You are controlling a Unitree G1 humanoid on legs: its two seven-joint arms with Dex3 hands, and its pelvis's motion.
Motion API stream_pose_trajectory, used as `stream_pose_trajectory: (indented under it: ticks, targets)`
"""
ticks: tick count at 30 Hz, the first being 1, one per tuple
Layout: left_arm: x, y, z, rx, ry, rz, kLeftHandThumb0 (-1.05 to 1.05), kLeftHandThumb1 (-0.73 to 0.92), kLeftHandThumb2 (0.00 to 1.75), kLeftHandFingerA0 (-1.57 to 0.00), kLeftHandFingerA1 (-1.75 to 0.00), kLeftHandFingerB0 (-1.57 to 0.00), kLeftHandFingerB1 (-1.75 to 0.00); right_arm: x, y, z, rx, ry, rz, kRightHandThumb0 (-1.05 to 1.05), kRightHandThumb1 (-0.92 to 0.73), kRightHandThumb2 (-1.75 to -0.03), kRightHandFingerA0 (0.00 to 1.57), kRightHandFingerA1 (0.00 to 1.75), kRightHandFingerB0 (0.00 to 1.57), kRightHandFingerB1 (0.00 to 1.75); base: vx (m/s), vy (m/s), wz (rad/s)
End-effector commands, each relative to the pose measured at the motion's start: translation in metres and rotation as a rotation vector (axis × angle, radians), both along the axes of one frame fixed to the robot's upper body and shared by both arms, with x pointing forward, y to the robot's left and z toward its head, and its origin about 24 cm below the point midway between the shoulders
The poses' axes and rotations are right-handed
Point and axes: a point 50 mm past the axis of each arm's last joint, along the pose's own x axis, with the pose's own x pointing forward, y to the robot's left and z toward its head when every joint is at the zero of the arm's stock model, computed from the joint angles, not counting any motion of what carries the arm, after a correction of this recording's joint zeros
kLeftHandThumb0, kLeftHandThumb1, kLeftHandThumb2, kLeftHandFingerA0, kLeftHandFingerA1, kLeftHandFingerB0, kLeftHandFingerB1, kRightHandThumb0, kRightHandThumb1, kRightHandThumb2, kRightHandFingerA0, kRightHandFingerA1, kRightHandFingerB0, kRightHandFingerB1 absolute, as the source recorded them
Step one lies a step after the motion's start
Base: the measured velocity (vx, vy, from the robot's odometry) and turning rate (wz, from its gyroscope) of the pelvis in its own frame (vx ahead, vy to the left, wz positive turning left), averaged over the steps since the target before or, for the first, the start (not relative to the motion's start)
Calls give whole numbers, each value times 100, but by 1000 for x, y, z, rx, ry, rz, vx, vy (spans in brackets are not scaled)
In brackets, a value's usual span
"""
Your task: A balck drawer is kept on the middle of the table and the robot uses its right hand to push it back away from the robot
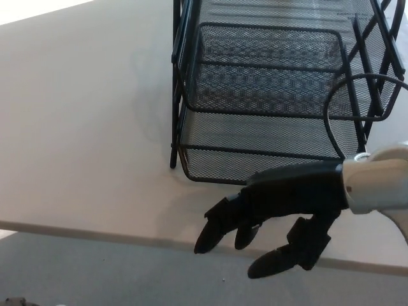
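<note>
**Operator:** At the 5 o'clock sector of the head view, what is the condition of the right hand (290, 213)?

**Technician:** It enters from the 3 o'clock edge on a white forearm (382, 185). The thumb and two thick fingers (220, 223) are spread apart and hold nothing. The fingertips point toward 8 o'clock and hang over the near edge of the table (83, 127), above the grey floor (95, 274).

**Operator:** Is the hand in contact with the black drawer (268, 102)?

**Technician:** No contact is visible. The hand sits just beside the drawer's front rim, on the near side, at the rim's 6 o'clock. In the view, the back of the hand overlaps part of the rim.

**Operator:** Where is the drawer located?

**Technician:** It occupies the 12 to 2 o'clock portion of the view, resting on the table. It is a black wire-mesh unit with stacked trays in a black frame. The lowest tray projects toward the robot; its front rim lies near the table's near edge. The far end runs out of view at 12 o'clock.

**Operator:** Any other items?

**Technician:** A black cable (331, 102) loops across the drawer's 3 o'clock side, running down to the wrist.

**Operator:** And the left hand?

**Technician:** It does not appear in the view.
</note>
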Motion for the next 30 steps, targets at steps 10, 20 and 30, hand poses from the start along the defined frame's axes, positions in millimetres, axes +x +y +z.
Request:
stream_pose_trajectory:
  ticks: [10, 20, 30]
  targets:
    - [0, 6, 5, 21, -6, -18, -60, 59, 94, -36, -52, -21, -44, -28, -68, -70, 69, 193, -345, -58, -74, -64, 48, 39, 34, 34, 0, 0, 0]
    - [0, 6, 6, 18, -9, -29, -64, 61, 93, -34, -50, -22, -43, -46, -111, -129, 6, 230, -612, -57, -78, -63, 47, 39, 36, 34, 0, 0, 0]
    - [0, 8, 6, 12, -7, -12, -60, 59, 92, -33, -51, -22, -44, -51, -155, -164, -171, 200, -843, -54, -73, -63, 48, 43, 36, 34, 0, 0, 0]
